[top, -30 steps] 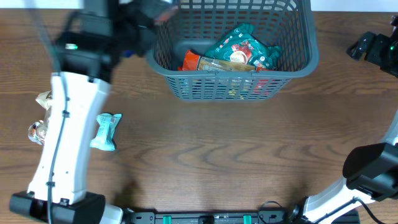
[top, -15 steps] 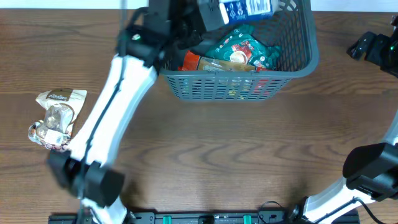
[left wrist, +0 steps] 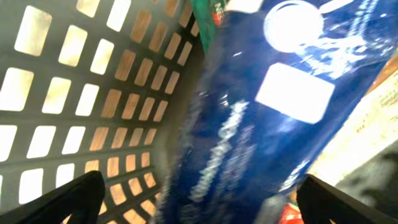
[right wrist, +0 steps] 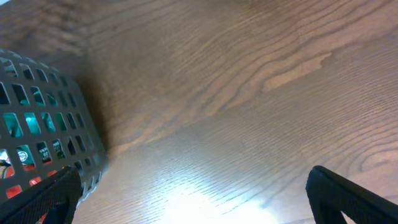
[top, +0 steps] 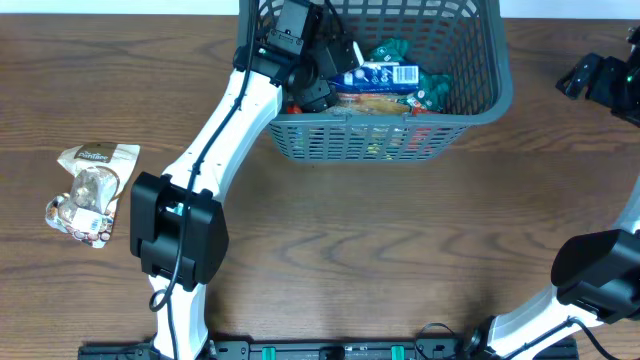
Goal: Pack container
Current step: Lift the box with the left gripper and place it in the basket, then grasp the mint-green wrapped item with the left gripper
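Note:
The container (top: pixel 480 105), a dark grey slotted basket, stands at the table's far edge. Inside it a blue packet (top: pixel 380 75) lies across a teal packet (top: pixel 395 50) and a yellow-orange one (top: pixel 375 100). My left gripper (top: pixel 335 65) hangs inside the basket's left end, open. In the left wrist view the blurred blue packet (left wrist: pixel 261 124) fills the space between the wide-spread fingers of the left gripper (left wrist: pixel 199 186), beside the lattice wall (left wrist: pixel 74 93). My right gripper (top: pixel 600 78) stays at the far right, open over bare wood (right wrist: pixel 193 186).
A beige snack packet (top: pixel 90 190) lies on the table at the left. The right wrist view catches the basket's corner (right wrist: pixel 43 124) at its left edge. Both arm bases stand at the front edge.
The left arm swung from the table's left side over to the basket with the blue packet. Its jaws have opened and the packet now rests on the other packets.

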Controlling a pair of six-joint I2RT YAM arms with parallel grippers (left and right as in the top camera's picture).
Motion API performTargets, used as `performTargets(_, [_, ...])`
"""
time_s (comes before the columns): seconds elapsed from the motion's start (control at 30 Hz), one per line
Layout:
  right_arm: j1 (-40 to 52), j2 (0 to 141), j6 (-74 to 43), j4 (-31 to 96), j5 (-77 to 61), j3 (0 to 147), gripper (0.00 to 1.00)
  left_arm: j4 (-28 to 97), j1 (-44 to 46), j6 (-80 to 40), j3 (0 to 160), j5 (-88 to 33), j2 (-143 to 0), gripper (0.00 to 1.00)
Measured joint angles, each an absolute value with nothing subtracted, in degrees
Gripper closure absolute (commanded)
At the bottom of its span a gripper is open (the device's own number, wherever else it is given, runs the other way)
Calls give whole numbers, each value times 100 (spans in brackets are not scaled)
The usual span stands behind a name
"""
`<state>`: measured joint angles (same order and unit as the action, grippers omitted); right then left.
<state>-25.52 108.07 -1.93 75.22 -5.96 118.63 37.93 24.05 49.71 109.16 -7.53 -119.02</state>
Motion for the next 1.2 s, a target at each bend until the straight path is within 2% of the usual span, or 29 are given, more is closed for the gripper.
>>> performTargets(0.23, [-2552,10807,-196,7520,-596,11863,1,3750,2405,4947,10916,-399,-11557,2])
performTargets(0.53, [-2552,10807,-193,7522,-596,11863,1,3041,2375,4923,10945,132,-9896,1])
performTargets(0.63, [-2552,10807,-193,7522,-596,11863,1,3159,2294,4460,10962,502,-9404,1])
performTargets(0.8, [-2552,10807,-196,7524,-593,11863,1,5083,1671,3011,11034,1232,-8805,1])
performTargets(1.0, [-2552,10807,-193,7542,-596,11863,2,7408,187,972,11017,1498,-8525,1])
performTargets(1.2, [-2552,10807,-196,7540,-596,11863,1,7891,-788,222,10398,1037,-8252,2])
